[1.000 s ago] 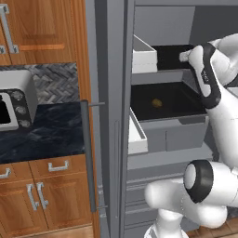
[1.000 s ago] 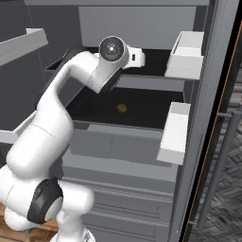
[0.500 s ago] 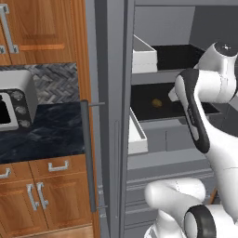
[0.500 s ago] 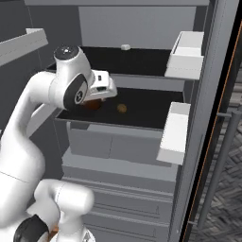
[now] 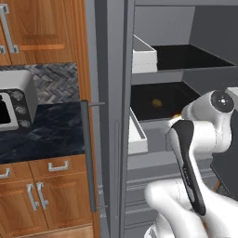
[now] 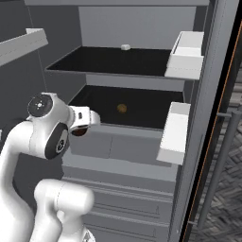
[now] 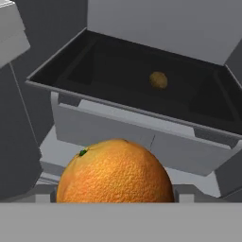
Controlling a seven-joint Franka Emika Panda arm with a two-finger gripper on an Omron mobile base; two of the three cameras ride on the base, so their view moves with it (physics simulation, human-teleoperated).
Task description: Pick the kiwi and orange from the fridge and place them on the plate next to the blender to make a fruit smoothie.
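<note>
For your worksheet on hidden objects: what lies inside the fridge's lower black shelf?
The kiwi lies alone near the middle of the lower shelf. The orange, held outside it, hides the drawer front below.

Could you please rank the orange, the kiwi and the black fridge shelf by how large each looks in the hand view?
1. The black shelf spans most of the width.
2. The orange looks nearly as big, but it sits right at the camera, so its nearness inflates it.
3. The kiwi, near the middle of the shelf, looks smallest.
</note>
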